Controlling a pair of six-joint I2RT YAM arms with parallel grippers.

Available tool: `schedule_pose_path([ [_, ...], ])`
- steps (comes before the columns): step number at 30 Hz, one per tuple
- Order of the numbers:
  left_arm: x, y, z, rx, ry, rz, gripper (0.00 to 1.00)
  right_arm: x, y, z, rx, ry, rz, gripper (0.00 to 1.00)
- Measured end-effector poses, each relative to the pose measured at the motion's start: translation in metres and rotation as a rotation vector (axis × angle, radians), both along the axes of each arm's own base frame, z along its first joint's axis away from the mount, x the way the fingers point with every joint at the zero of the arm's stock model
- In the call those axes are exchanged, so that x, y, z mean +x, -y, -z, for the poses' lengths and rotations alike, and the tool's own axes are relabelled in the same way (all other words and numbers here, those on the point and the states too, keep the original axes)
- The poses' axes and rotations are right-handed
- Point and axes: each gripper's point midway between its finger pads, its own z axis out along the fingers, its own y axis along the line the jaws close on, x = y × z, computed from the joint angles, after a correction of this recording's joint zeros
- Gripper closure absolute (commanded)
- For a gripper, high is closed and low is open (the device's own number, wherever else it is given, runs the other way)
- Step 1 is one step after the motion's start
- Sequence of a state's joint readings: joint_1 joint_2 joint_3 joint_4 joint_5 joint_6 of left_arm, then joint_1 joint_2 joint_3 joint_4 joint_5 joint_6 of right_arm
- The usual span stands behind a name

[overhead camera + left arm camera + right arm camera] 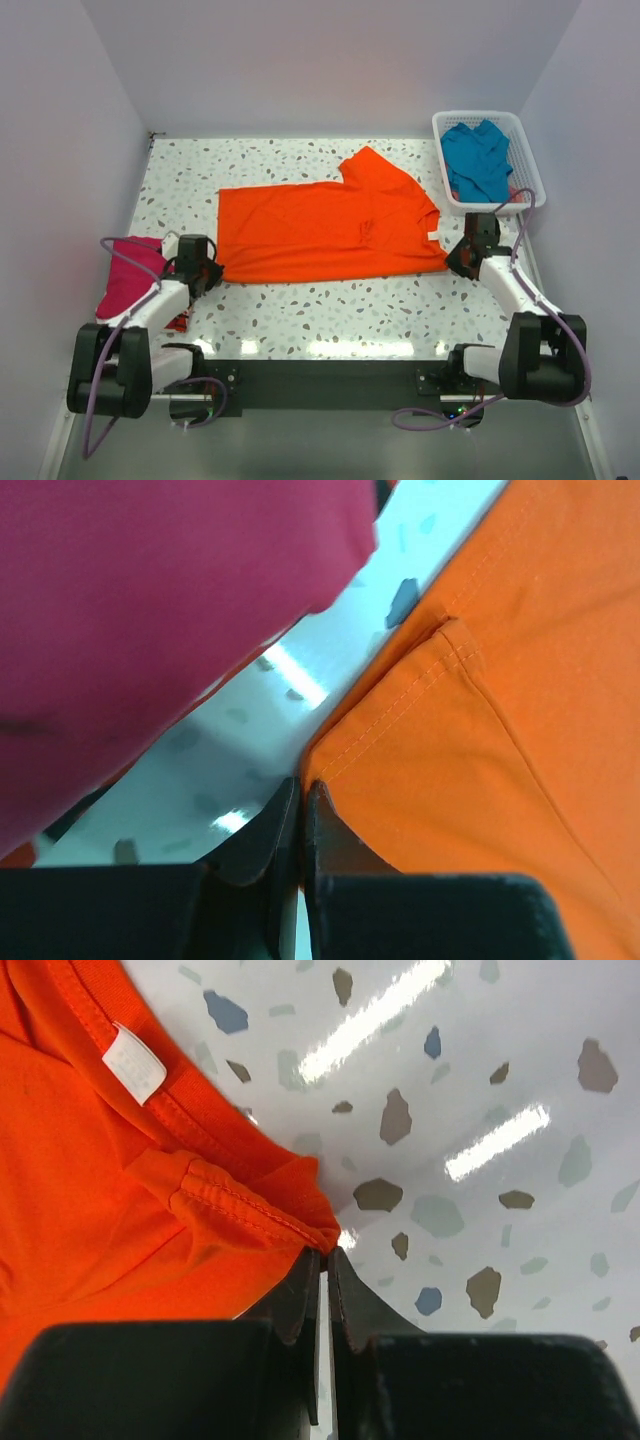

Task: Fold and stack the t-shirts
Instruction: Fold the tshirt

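Two robot arms reached onto a white speckled table [330,310], one at each near corner of an orange t-shirt [320,228]. The orange t-shirt lay flat and spread sideways across the middle of the table. One sleeve pointed toward the far wall.

The left gripper [213,272] sat at the shirt's near left corner. In the left wrist view, the left gripper [300,795] had its two dark fingers pressed together, with only a thin slit between them. The stitched hem corner of the orange t-shirt [480,760] ran right into the fingertips, pinched there. The rest of the cloth spread away to the right of the fingers.

A magenta t-shirt [130,280] lay folded just left of that arm, near the table's left edge. In the wrist view the magenta t-shirt [150,610] filled the upper left, with a strip of bare table [250,730] separating it from the orange cloth.

The right gripper [452,262] sat at the shirt's near right corner. In the right wrist view, the right gripper [323,1260] was clamped on a bunched fold of the orange t-shirt [100,1190]. The cloth lay to the left of the fingers and bare table [480,1080] to the right. A small white label [133,1062] showed on the collar band.

A teal t-shirt [477,160] lay crumpled in a white basket [527,150] at the far right corner, well apart from both grippers.
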State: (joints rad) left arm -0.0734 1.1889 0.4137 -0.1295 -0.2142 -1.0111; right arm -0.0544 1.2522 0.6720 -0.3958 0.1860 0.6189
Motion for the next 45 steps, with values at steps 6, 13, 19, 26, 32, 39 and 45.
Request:
schedule_pose_path([
  [6, -0.027, -0.008, -0.009, 0.009, -0.009, -0.051, 0.82, -0.027, -0.009, 0.000, 0.084, -0.019, 0.008, 0.93],
  [13, -0.047, -0.010, -0.027, 0.001, 0.033, -0.068, 0.37, -0.036, -0.015, -0.023, 0.114, 0.047, 0.002, 0.36],
  [19, -0.032, -0.012, -0.058, 0.043, 0.060, -0.024, 0.34, -0.017, -0.018, -0.046, 0.104, 0.070, -0.082, 0.21],
  [26, 0.062, -0.011, -0.116, 0.124, 0.161, 0.046, 0.35, 0.105, -0.089, -0.094, 0.080, 0.179, -0.364, 0.23],
  [32, 0.133, -0.024, -0.110, 0.228, 0.128, 0.057, 0.44, 0.200, -0.145, -0.073, 0.058, 0.213, -0.509, 0.27],
  [39, 0.181, -0.037, -0.081, 0.299, 0.040, 0.069, 0.49, 0.278, -0.147, -0.028, -0.019, 0.207, -0.566, 0.28],
  [45, 0.210, -0.038, -0.059, 0.325, -0.005, 0.097, 0.53, 0.327, -0.152, -0.015, -0.090, 0.252, -0.635, 0.30],
])
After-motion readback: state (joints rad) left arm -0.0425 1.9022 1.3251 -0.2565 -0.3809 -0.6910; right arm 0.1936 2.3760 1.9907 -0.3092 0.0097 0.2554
